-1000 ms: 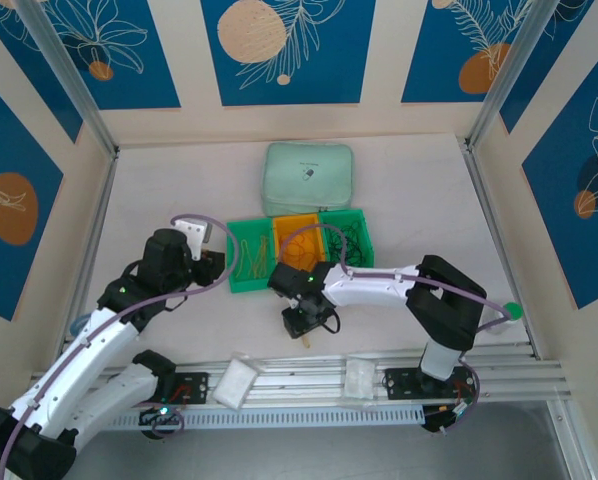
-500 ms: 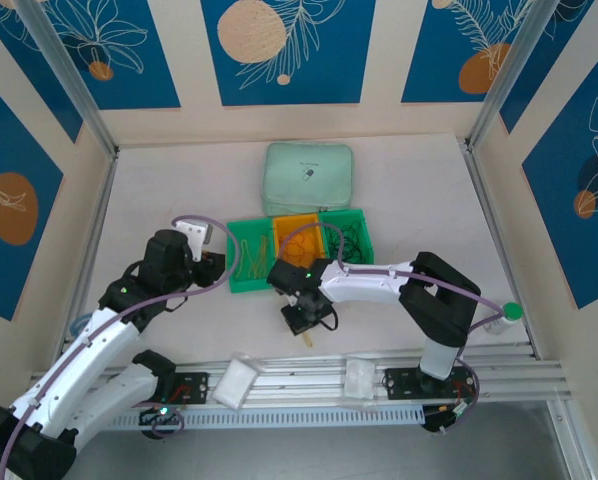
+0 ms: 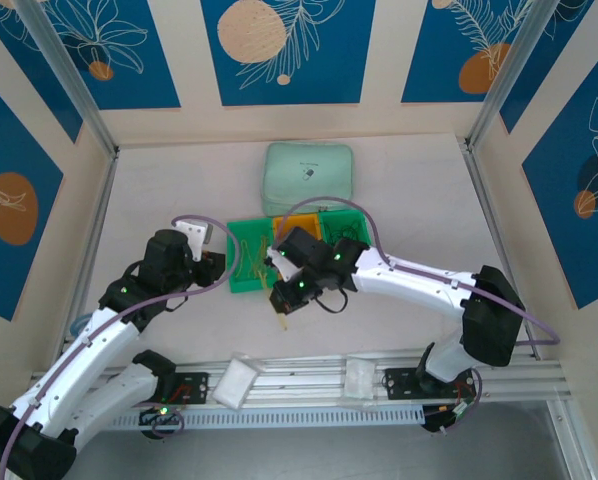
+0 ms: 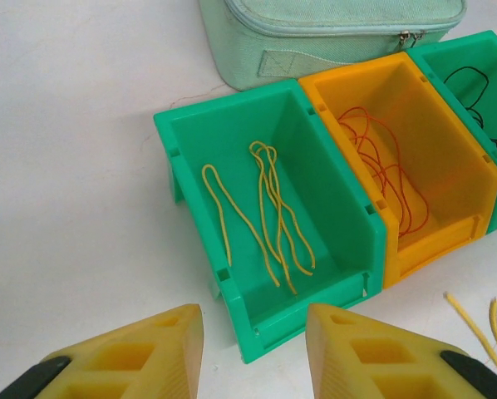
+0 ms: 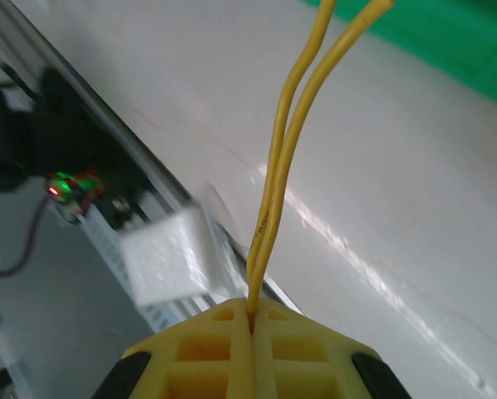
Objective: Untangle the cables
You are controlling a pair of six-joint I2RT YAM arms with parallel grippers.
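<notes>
Right gripper [image 5: 253, 320]: fingers pressing together, clamping a yellow cable [image 5: 282, 158]. The cable is looking thin and glossy, folded double, its two strands running side by side out from between the fingertips and over the table [image 5: 415, 191]. Right wrist view is also catching a blurred white block [image 5: 167, 258] by the front rail.

Left wrist view is giving what the right one isn't. Left gripper [image 4: 254, 337] is hanging with fingers apart, nothing between them, just short of the green bin [image 4: 186, 145]. Yellow cables [image 4: 273, 212] are lying inside it in long narrow loops. An orange bin [image 4: 473, 166] is sitting against it, holding orange cables [image 4: 386, 170] in loose tangled loops. A second green bin [image 4: 489, 46] is carrying a black cable [image 4: 473, 83], partly cut off by the frame. The held cable's yellow ends [image 4: 477, 324] are hanging over the table at near right. A mint pouch [image 4: 315, 37] is sitting behind the bins.

Top view is placing the right gripper [image 3: 285, 298] at the bins' near side and the left gripper [image 3: 211, 264] just to their left; the held cable is fine but visible there
</notes>
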